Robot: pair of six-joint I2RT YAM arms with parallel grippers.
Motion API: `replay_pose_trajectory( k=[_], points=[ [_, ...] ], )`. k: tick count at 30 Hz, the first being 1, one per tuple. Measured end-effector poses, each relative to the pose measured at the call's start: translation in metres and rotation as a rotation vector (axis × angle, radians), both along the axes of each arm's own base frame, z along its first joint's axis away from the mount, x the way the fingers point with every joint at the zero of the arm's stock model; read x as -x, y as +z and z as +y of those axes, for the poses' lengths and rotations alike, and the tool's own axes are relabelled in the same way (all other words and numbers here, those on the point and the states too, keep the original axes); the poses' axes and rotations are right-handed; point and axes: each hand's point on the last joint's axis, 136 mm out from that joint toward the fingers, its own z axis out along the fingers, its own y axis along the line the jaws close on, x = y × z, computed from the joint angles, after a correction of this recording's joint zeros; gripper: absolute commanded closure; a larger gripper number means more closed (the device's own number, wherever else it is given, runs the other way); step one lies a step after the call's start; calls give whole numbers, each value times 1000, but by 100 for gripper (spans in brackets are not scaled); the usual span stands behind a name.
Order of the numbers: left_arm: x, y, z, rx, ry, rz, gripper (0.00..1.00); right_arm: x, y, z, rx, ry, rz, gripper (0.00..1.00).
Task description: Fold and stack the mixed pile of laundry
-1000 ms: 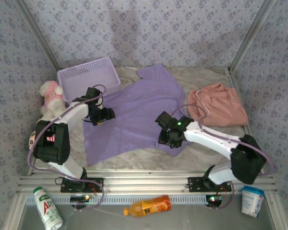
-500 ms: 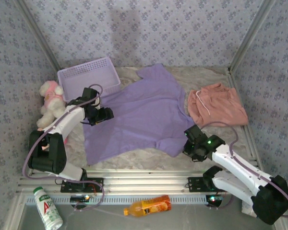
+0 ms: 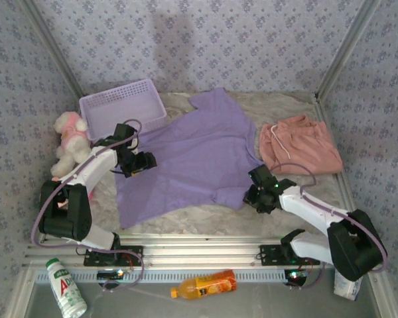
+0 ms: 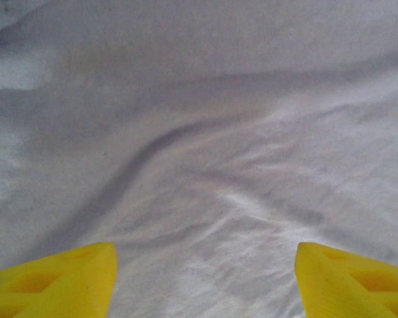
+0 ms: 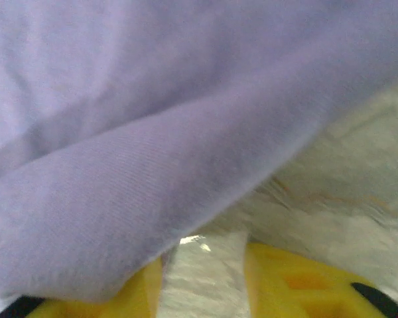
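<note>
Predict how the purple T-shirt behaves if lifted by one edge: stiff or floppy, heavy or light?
Probably floppy: the purple T-shirt lies with soft creases and its edge drapes over one finger of the right gripper. Likely light, thin cloth: a corner should lift, the rest trailing. Pushed, it may bunch on the wrinkled table cover.

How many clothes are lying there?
2. The purple T-shirt is spread out flat in the middle. The pink garment lies bunched up to its right, close against it. Something small could be hidden under them.

Soft, even light; blurry wrist close-ups
</note>
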Motion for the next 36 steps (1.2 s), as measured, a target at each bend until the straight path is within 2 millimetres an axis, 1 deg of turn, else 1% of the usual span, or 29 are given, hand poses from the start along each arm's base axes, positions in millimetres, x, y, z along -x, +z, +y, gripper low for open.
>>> replay_pose_trajectory(
  k=[2, 5, 7, 10, 12, 14, 17, 19, 22, 26, 28, 30, 31, 33, 34, 36],
  points=[
    [0, 0, 1, -3, 1, 2, 28, -14, 6, 8, -12, 18, -26, 54],
    [1, 0, 1, -3, 1, 2, 28, -28, 10, 18, -25, 35, -51, 53],
    [1, 0, 1, -3, 1, 1, 28, -33, 8, 22, -25, 41, -50, 54],
    [0, 1, 1, -3, 1, -1, 29, -32, 1, 23, -15, 50, -29, 61],
    [0, 1, 1, -3, 1, -3, 29, -31, -2, 23, -10, 54, -22, 68],
    [0, 2, 1, -2, 2, -4, 29, -31, -1, 23, -11, 57, -23, 84],
    [0, 1, 1, -5, 3, -4, 29, -31, -1, 22, -19, 52, -16, 99],
    [0, 1, 2, -7, 4, -5, 29, -30, 0, 21, -15, 52, -8, 100],
    [3, -4, 5, -22, 8, 2, 29, -23, 8, 17, -9, 53, 3, 100],
    [8, -17, 7, -32, 14, 25, 29, 6, 28, 2, 7, 58, 34, 100],
    [10, -23, 7, -32, 20, 36, 29, 24, 34, -9, 22, 53, 65, 99],
    [11, -26, 7, -31, 25, 41, 29, 39, 33, -23, 41, 30, 104, 92],
    [11, -26, 7, -30, 27, 41, 29, 46, 29, -30, 54, 13, 129, 86],
    [9, -26, 6, -25, 27, 35, 29, 60, 20, -47, 94, -25, 197, 65],
    [9, -26, 6, -25, 27, 34, 29, 63, 17, -54, 115, -41, 222, 58],
    [9, -26, 6, -22, 26, 35, 29, 67, 14, -64, 161, -54, 252, 50]
  ],
)
